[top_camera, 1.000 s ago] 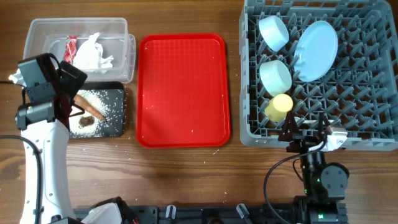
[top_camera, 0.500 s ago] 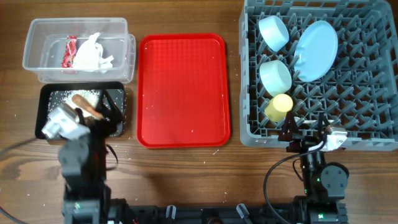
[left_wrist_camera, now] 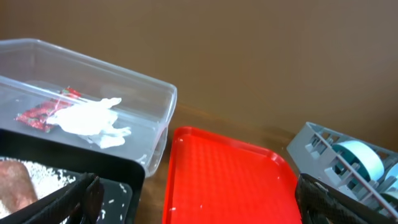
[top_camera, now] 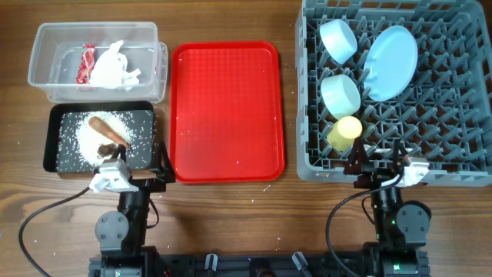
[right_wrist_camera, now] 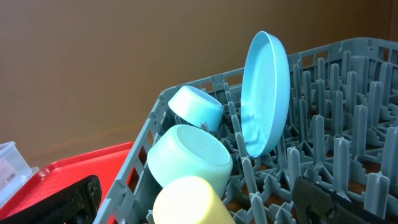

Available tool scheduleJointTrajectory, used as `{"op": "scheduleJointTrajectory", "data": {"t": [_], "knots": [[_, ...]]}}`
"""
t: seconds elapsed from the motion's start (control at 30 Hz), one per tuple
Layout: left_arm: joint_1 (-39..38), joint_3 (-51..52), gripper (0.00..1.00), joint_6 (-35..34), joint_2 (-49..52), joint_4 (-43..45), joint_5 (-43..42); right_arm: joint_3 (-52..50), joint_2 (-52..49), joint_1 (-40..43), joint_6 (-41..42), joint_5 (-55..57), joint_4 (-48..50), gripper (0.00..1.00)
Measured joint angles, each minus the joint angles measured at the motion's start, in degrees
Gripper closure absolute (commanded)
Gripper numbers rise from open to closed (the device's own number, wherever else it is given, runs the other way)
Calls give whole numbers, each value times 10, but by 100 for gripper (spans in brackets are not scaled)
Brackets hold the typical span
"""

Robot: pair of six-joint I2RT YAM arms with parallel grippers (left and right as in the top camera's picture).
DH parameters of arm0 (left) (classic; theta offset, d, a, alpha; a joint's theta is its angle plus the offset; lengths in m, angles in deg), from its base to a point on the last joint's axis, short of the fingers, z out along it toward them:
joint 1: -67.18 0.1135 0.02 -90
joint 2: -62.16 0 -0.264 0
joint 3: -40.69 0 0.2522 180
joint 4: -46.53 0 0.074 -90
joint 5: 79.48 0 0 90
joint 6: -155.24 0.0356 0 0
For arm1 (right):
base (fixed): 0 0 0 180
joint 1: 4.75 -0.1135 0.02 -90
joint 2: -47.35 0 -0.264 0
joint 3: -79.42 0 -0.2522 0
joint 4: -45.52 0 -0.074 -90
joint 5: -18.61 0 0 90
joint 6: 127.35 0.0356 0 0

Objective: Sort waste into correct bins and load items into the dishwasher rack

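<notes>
The clear tub (top_camera: 46,35) at the back left holds the red-and-white wrapper (top_camera: 84,64) and white tissue (top_camera: 111,64); both also show in the left wrist view (left_wrist_camera: 37,115) (left_wrist_camera: 90,118). The black tray (top_camera: 52,142) holds the brown scrap (top_camera: 108,131), a dark lump and rice crumbs (top_camera: 73,138). The grey rack (top_camera: 461,165) holds the blue plate (top_camera: 390,52), two bowls (top_camera: 338,38) (top_camera: 341,94) and the yellow cup (top_camera: 345,132). My left gripper (top_camera: 132,174) is open and empty at the tray's front edge. My right gripper (top_camera: 382,165) is open and empty at the rack's front edge.
A flat red serving tray (top_camera: 225,111) lies in the middle between the bins and the rack, with a few white crumbs on it. Scattered crumbs lie on the wooden table in front of it. Cables run from both arms near the front edge.
My left arm has drawn back from over the black tray to the table's front edge, uncovering the tray. The right arm has not moved.
</notes>
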Motion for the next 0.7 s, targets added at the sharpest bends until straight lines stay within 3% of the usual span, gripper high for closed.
{"op": "scheduleJointTrajectory", "data": {"t": [0.17,0.7], "knots": [[0,2,0,0,-4,-42,0,0,0,0,0,0,0,0],[0,2,0,0,-4,-42,0,0,0,0,0,0,0,0]]}}
